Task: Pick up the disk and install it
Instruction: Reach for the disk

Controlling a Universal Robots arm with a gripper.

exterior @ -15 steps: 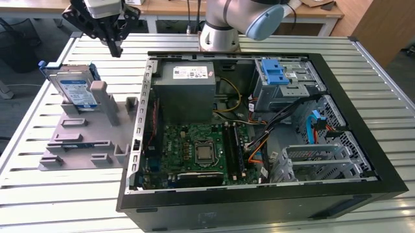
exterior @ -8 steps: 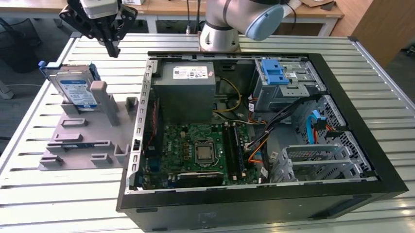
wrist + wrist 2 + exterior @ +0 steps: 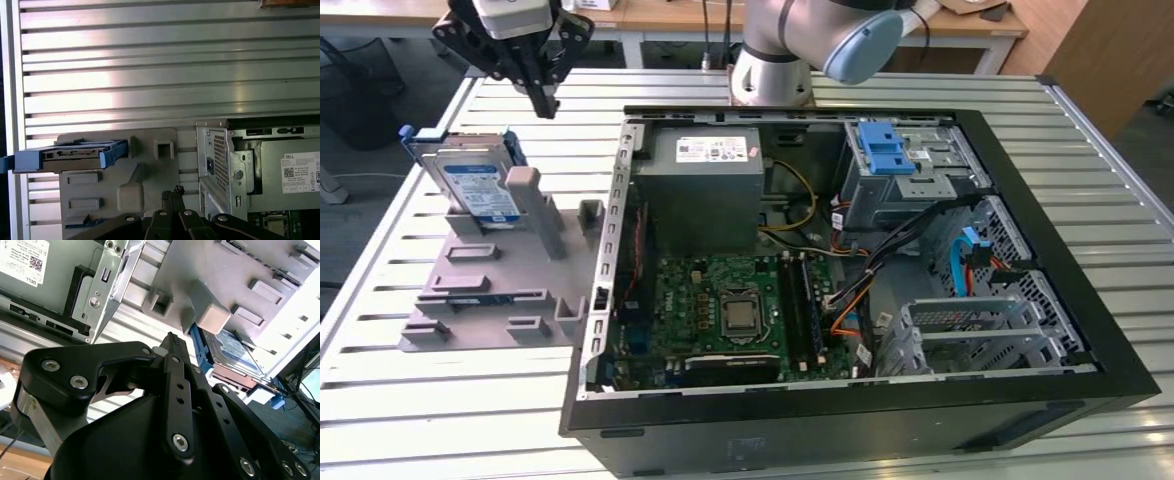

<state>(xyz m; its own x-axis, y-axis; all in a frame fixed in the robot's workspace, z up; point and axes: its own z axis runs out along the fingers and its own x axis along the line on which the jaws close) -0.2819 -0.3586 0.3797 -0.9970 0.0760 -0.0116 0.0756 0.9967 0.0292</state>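
The disk point(image 3: 475, 187), silver with a white-and-blue label and a blue bracket, stands on edge in the grey plastic holder block point(image 3: 500, 290) at the exterior view's left. It appears edge-on in the first wrist view point(image 3: 75, 156) and partly behind a holder post in the second wrist view point(image 3: 235, 351). My gripper point(image 3: 543, 100) hangs above the table behind the disk, a little toward the computer case, not touching it. Its black fingers point(image 3: 172, 194) meet at the tips in both wrist views point(image 3: 173, 340), shut with nothing between them.
An open computer case point(image 3: 854, 400) lies to the exterior view's right of the holder, with the power supply point(image 3: 707, 180), the motherboard point(image 3: 734, 310) and a grey drive cage with a blue latch point(image 3: 901, 165). The slatted metal table point(image 3: 454, 400) runs around it. The arm's base point(image 3: 774, 60) stands behind the case.
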